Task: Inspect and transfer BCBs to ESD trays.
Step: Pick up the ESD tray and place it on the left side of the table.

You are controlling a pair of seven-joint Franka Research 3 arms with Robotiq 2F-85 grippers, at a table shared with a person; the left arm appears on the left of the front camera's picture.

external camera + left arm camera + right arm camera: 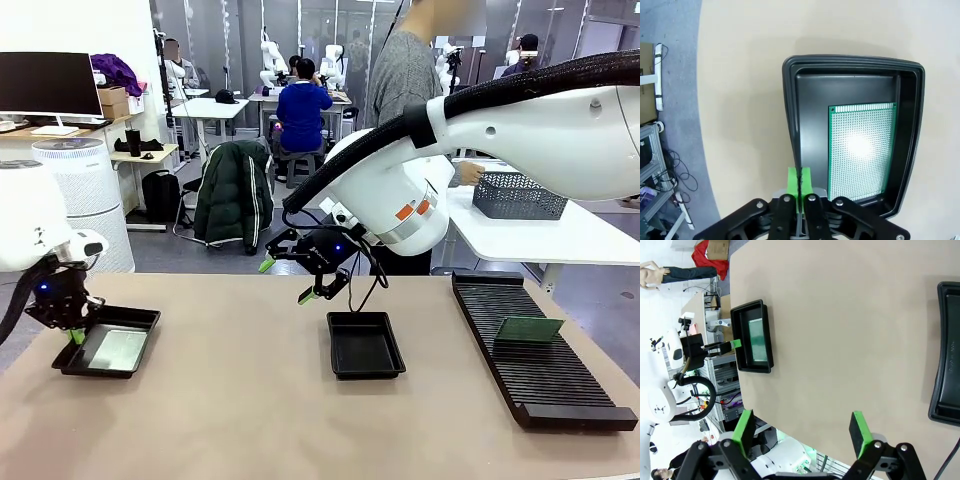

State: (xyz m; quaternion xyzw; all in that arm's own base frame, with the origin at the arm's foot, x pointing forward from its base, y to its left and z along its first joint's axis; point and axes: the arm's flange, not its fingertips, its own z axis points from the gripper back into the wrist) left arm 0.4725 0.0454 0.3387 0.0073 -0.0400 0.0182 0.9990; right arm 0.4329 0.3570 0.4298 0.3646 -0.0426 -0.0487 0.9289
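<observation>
Snagging is the nearer risk: the left fingers (794,181), pressed together, grip the rim of the left ESD tray (790,125) beside its BCB (861,150), so a careless move could jolt the board. Farther on, the right arm reaches over the second tray (365,350), its right fingers (308,296) spread and empty. Another BCB (530,329) stands on the rack (545,375).

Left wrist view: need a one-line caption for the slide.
Left hand, shut on the rim of an ESD tray in which one BCB lies flat.
</observation>
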